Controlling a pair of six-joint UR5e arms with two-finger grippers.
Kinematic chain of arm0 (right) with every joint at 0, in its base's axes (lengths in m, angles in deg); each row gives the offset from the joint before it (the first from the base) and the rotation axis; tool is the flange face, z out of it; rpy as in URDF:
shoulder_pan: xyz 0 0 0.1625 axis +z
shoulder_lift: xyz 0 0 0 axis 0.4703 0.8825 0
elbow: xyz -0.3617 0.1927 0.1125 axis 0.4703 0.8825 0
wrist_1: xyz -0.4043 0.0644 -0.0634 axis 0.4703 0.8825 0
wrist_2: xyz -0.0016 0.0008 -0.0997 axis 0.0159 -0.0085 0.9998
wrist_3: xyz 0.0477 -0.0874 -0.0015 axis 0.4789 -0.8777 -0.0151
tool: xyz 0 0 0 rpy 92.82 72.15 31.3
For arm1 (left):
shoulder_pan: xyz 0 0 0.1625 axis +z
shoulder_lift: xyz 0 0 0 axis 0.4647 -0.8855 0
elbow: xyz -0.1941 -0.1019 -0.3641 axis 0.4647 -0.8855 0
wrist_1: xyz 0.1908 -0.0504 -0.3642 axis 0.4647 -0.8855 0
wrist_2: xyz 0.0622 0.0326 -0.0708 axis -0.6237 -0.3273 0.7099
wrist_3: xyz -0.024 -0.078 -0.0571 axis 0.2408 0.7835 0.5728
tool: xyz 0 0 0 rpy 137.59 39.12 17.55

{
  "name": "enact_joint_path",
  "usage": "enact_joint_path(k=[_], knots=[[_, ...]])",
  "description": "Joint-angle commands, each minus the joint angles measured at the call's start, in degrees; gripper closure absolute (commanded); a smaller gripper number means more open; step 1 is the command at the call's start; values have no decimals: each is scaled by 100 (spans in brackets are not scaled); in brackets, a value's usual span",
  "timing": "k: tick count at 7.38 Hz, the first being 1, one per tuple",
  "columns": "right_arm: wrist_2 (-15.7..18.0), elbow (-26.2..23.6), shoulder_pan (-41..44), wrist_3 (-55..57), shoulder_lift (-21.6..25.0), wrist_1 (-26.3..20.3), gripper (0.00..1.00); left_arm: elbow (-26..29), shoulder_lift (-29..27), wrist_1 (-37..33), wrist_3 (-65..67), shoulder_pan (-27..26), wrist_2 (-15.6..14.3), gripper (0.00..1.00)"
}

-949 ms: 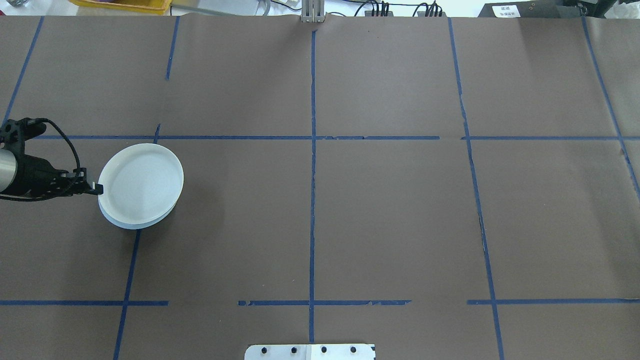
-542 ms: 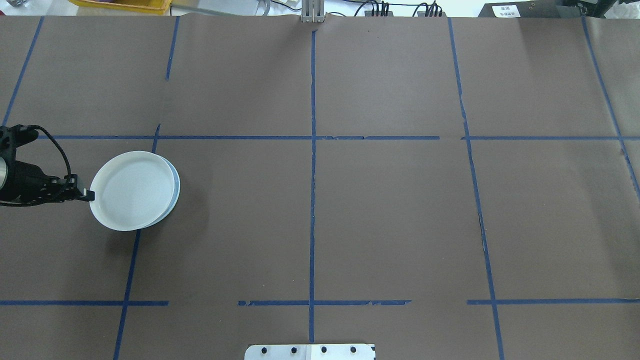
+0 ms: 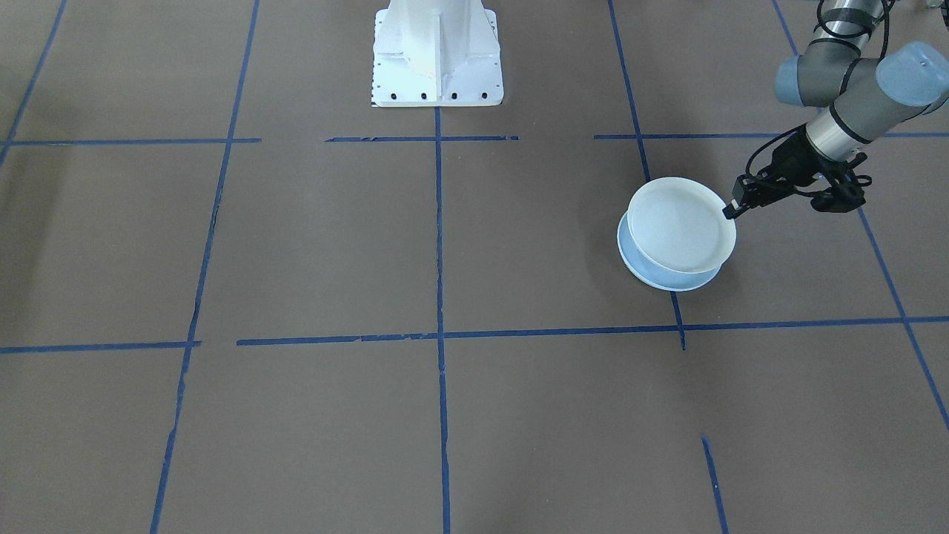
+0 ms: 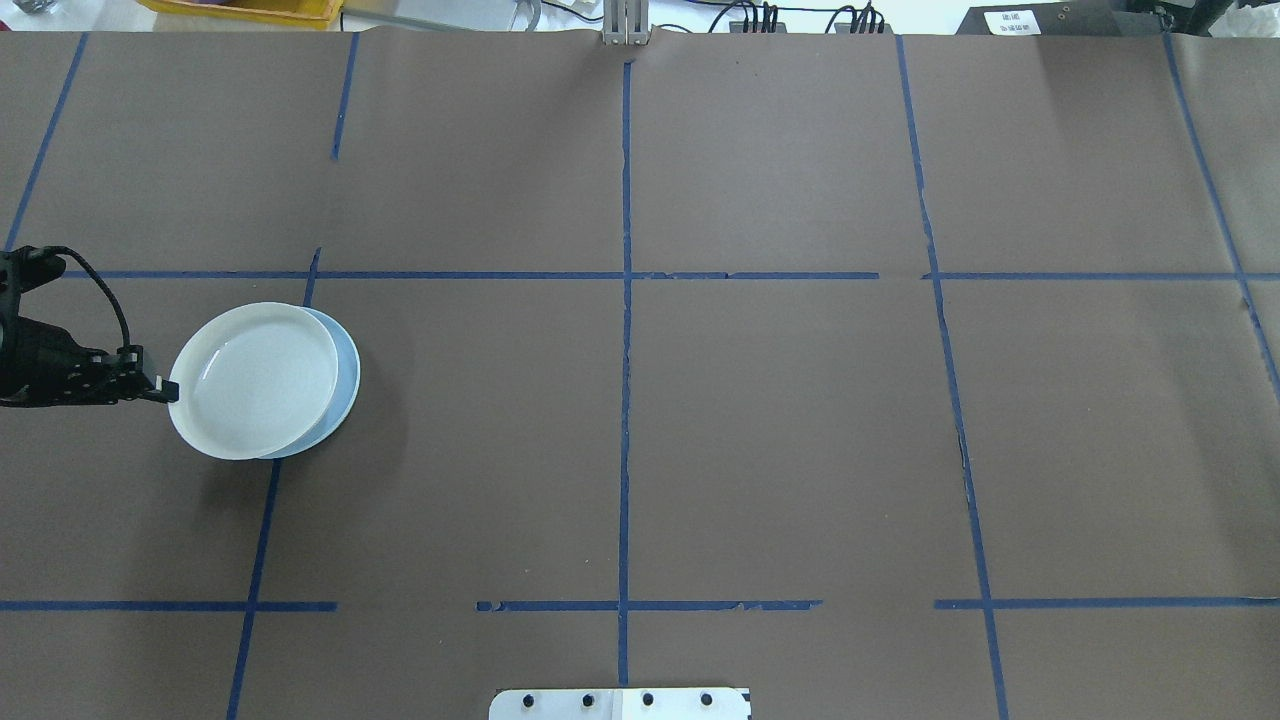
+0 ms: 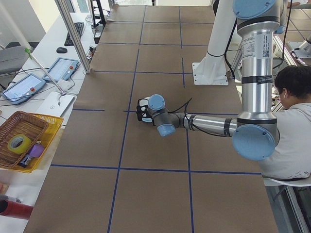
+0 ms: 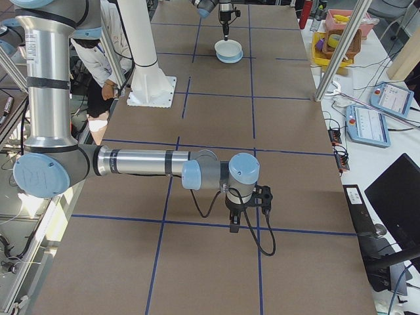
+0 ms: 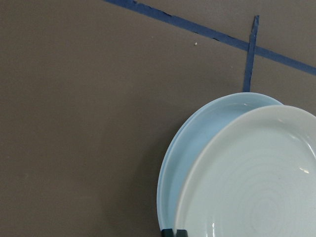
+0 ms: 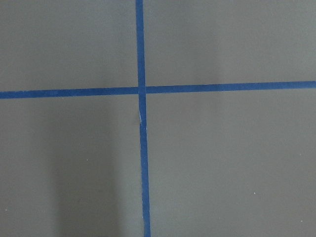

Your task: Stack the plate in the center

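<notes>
The bench point(image 4: 780, 430) is brown, gridded with blue tape point(image 4: 626, 380). Toward my left side, a pale blue-grey plate point(image 4: 347, 372) lies flat. My left tool point(image 4: 165, 388) is pinched closed on the rim of a ringed white plate point(image 4: 255, 380), held overlapping it but off-centre. Judged: stacking is nearly done; lowering and releasing remain. My right tool point(image 6: 234, 228) hangs far off; I cannot tell its state. No readable writing.

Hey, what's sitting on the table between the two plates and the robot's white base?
Nothing: between the plates and the white base, the front-facing view shows only bare brown table crossed by blue tape lines.
</notes>
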Motion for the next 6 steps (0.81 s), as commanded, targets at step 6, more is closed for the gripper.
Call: enact_joint_path(k=[6], knots=[[5,0,0,5,0,0,0,114,174,102,-1247,-1169,860,0]])
